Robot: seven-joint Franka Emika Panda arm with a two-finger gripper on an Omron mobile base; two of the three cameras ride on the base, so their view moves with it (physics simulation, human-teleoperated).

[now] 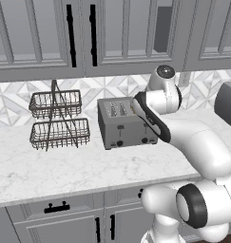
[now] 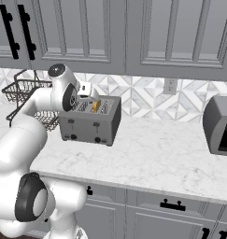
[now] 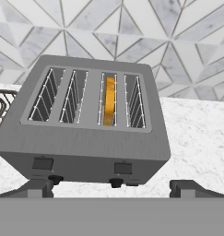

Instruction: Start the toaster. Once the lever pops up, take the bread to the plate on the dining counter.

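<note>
The toaster (image 3: pixel 88 120) is seen standing on the marble worktop (image 1: pixel 64 166), close to the tiled wall (image 3: pixel 132 32). Four slots are shown on its top; the bread (image 3: pixel 109 100) is lodged upright in the third slot from the left, as counted in the hand view, its golden edge showing just below the slot's rim. Two small levers and two black knobs are set on the toaster's front face. The gripper (image 3: pixel 115 188) is held above and in front of the toaster, its jaws spread wide, with nothing between them; no part of the toaster is touched by the fingertips (image 3: pixel 39 188). In the left base view the arm (image 1: pixel 183 137) is bent across the toaster's right end. A two-tier wire basket (image 1: pixel 57 118) is placed just beside the toaster on its left. A dark appliance (image 2: pixel 218 125) is set well apart on the right. Grey cabinets (image 1: pixel 88 33) are hung above the worktop.
</note>
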